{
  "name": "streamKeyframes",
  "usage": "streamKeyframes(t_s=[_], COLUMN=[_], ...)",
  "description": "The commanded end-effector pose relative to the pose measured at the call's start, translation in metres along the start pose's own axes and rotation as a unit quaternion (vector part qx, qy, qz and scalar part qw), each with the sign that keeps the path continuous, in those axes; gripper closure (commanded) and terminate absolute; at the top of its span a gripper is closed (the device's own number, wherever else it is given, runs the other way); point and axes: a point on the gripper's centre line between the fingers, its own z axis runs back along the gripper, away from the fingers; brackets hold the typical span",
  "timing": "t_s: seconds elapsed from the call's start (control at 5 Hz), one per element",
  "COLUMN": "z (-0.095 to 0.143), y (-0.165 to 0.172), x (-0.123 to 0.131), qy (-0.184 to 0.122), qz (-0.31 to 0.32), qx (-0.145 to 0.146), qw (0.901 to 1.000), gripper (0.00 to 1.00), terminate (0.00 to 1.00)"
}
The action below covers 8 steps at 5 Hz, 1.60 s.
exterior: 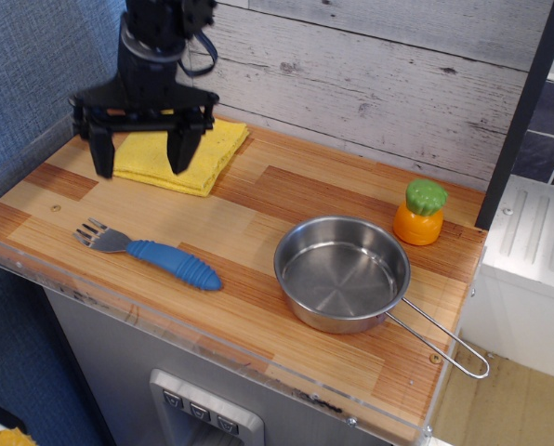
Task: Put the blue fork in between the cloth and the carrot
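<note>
In the single view, the hand (142, 153) hangs with its two fingers spread wide and pointing down, pinching nothing, over the near edge of the yellow cloth (204, 151) at about ten o'clock on the wooden surface (258, 200). That open, downward pose suits a drop onto the blue fork (151, 254), which lies flat near the front edge at about eight o'clock, tines toward the left, apart from the hand. The toy carrot (420, 213) stands upright at two o'clock, just beyond the steel pan (342, 272), so the free strip between cloth and carrot runs along the back. The hand covers much of the cloth; its fingertips touch nothing.
</note>
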Motion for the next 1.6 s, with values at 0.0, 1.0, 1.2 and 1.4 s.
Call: streamKeyframes(t_s=[0.0,1.0,1.2,1.4], z=[0.012,-0.024,-0.030,-0.042], y=[-0.014,-0.014,-0.018,-0.022], x=[-0.023,-0.043,-0.040,-0.040], qy=[0.000,-0.011,-0.007,0.000], qz=[0.156,0.199,0.203,0.201], qx=[0.001,-0.059,-0.048,-0.045], qw=[0.9878,0.9782,0.9780,0.9786], gripper=[0.00,0.00,0.00,0.00], terminate=[0.00,0.00,0.00,0.00])
